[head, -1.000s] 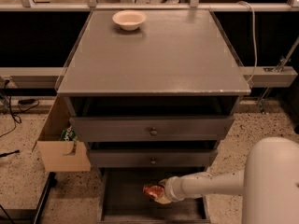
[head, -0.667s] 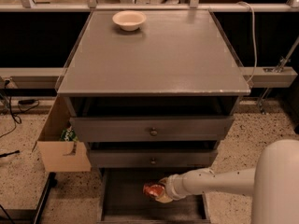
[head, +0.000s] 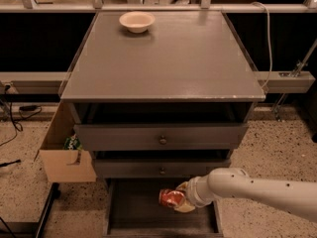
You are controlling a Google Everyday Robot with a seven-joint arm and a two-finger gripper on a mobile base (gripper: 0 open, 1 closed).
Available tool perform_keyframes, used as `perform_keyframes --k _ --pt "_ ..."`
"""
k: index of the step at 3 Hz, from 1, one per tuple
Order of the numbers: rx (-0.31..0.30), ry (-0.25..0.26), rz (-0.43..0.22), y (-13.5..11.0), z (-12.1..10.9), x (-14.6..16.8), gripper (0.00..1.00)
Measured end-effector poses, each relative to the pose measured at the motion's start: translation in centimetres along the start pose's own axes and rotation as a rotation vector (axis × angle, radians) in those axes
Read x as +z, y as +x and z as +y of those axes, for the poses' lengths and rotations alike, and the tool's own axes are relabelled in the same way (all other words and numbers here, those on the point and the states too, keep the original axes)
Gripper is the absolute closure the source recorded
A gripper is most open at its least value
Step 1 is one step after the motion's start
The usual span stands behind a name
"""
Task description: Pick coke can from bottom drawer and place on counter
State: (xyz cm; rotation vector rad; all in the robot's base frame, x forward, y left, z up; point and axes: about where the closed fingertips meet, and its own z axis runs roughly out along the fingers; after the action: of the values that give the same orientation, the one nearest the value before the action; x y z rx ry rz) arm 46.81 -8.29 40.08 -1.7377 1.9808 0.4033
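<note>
The coke can point(head: 170, 198), red with metallic ends, lies on its side over the open bottom drawer point(head: 133, 212) of the grey cabinet. My gripper point(head: 179, 199) reaches in from the right on a white arm and is shut on the coke can, its cream fingers wrapped around the can's right end. The can sits at the drawer's middle right, just below the front of the knobbed drawer above. The counter point(head: 163, 58) is the flat grey cabinet top above.
A cream bowl point(head: 137, 21) stands at the counter's back left. Two knobbed drawers point(head: 161, 139) sit above the open one. A cardboard box point(head: 64, 152) stands on the floor left of the cabinet. Cables lie at the far left.
The arm has lifted, with the gripper slightly further right. The can stays in the gripper and has risen with it over the drawer.
</note>
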Motion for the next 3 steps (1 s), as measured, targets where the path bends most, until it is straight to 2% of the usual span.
perform_keyframes --k 1,2,3 --pt "-0.011 0.048 0.005 -2.3 0.8 -6.4 1.00" --pt "-0.032 0.097 0.022 -3.4 -0.1 -9.7 1.00" --pt "-0.044 0.090 0.022 -4.3 -0.1 -10.8 1.00"
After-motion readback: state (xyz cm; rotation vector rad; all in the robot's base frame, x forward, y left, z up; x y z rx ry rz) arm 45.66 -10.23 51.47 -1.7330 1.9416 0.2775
